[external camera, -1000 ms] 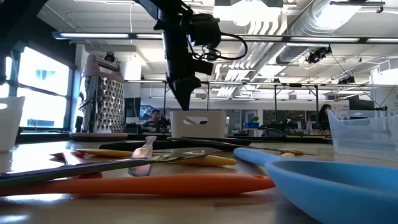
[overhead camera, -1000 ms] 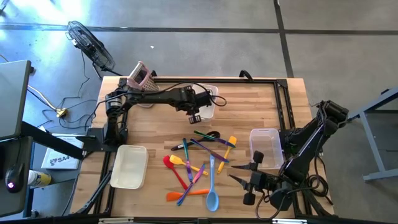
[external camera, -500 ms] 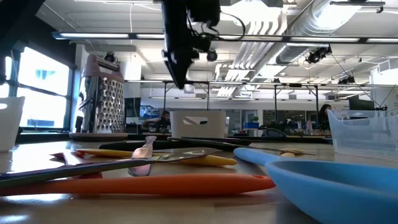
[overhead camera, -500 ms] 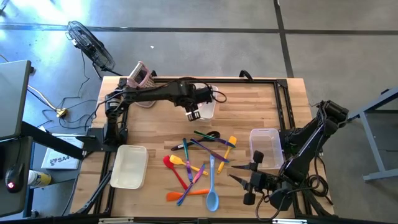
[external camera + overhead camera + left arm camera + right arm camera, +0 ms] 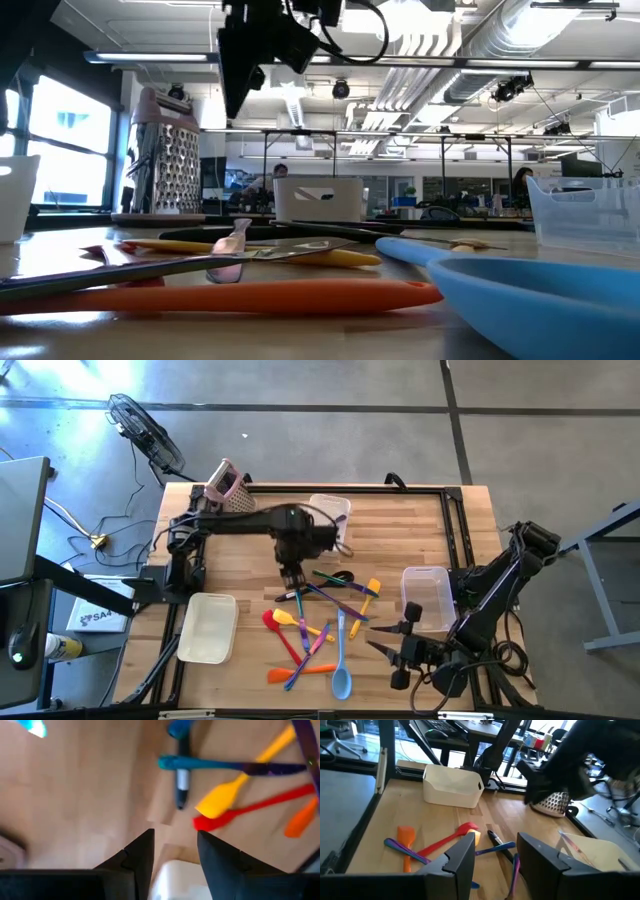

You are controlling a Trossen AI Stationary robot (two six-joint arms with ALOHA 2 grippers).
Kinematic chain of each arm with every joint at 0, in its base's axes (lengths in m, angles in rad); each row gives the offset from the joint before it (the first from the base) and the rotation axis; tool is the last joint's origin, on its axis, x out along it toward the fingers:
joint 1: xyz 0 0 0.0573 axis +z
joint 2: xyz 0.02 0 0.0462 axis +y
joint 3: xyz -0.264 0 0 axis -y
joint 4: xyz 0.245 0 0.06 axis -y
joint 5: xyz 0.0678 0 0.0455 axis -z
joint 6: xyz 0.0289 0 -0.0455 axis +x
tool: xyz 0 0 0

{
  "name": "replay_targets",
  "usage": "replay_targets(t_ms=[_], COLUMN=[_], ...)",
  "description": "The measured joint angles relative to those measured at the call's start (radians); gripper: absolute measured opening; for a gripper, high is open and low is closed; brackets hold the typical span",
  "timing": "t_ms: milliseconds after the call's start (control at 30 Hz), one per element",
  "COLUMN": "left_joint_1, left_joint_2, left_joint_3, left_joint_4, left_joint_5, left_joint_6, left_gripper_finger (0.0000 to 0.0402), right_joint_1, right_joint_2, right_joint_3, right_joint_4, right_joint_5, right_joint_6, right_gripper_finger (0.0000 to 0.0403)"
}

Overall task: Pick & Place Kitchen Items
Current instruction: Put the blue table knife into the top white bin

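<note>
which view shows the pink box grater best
The low view: the pink box grater stands upright at the table's far side, its metal face and pink top clear. The high view shows its top and part of its holed side, near the left arm's base. The right wrist view catches part of it; the left wrist view, a bit at its lower left edge.

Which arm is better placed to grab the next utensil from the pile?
The left. Its gripper hangs open right over the pile's far edge, by the yellow spatula. The right gripper waits open near the table's front edge, beside the pile.

Past the parted right pincer (image 5: 492, 851) lie utensils (image 5: 440, 842) (colours mixed), apparently beside a white bin (image 5: 452, 786).
</note>
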Motion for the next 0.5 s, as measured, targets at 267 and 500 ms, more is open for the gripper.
replay_targets(t_ms=[267,500], left_joint_1=[-0.16,-0.338], left_joint_2=[0.0,0.0], left_joint_3=[-0.077,-0.083], left_joint_4=[0.0,0.0], left_joint_5=[0.02,0.101], left_joint_6=[-0.073,-0.268], left_gripper_finger=[0.0145,0.0145], right_joint_1=[-0.021,-0.09], right_joint_2=[-0.002,-0.014], right_joint_3=[0.0,0.0], right_joint_4=[0.0,0.007], right_joint_5=[0.003,-0.092], right_joint_6=[-0.104,-0.166], right_gripper_finger=[0.014,0.014])
